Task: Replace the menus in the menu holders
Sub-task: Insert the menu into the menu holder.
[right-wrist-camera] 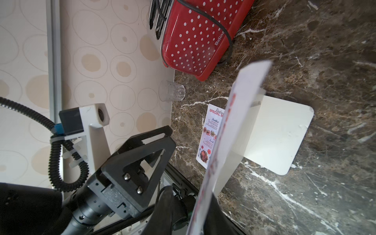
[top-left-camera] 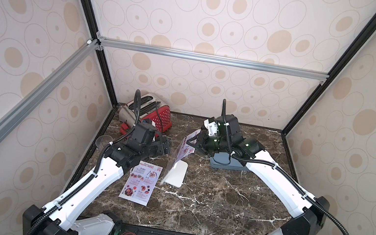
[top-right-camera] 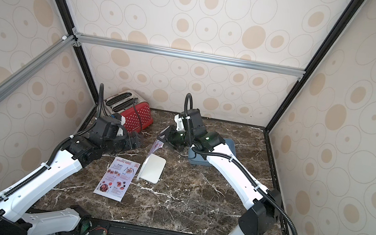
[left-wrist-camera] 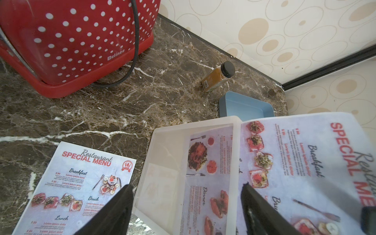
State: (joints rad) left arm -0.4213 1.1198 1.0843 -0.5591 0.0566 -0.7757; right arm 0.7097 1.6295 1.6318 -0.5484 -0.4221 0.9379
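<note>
One menu (top-left-camera: pixel 140 182) (top-right-camera: pixel 117 178) (left-wrist-camera: pixel 81 183) (right-wrist-camera: pixel 211 130) lies flat on the marble, left of the menu holder. The holder's white base (top-left-camera: pixel 177 173) (top-right-camera: pixel 153 169) (right-wrist-camera: pixel 280 138) carries a clear upright panel (left-wrist-camera: pixel 168 162). A second menu (top-left-camera: pixel 185 148) (top-right-camera: pixel 158 144) (left-wrist-camera: pixel 295 152) (right-wrist-camera: pixel 230 126) stands partly drawn up out of it. My right gripper (top-left-camera: pixel 193 141) (top-right-camera: pixel 165 136) (right-wrist-camera: pixel 191 192) is at that menu's top edge, the sheet between its jaws with a narrow gap on one side. My left gripper (top-left-camera: pixel 165 145) (top-right-camera: pixel 137 140) (left-wrist-camera: pixel 186 185) is wide open, left of the holder and apart from it.
A red polka-dot toaster (top-left-camera: pixel 153 115) (left-wrist-camera: pixel 77 40) with its cord sits at the back left. A blue-grey tray (top-left-camera: pixel 228 162) (left-wrist-camera: pixel 246 105) lies under my right arm. A small capped bottle (left-wrist-camera: pixel 217 76) lies near the back wall. A clear cup (top-left-camera: pixel 103 140) (right-wrist-camera: pixel 172 90) stands by the left wall.
</note>
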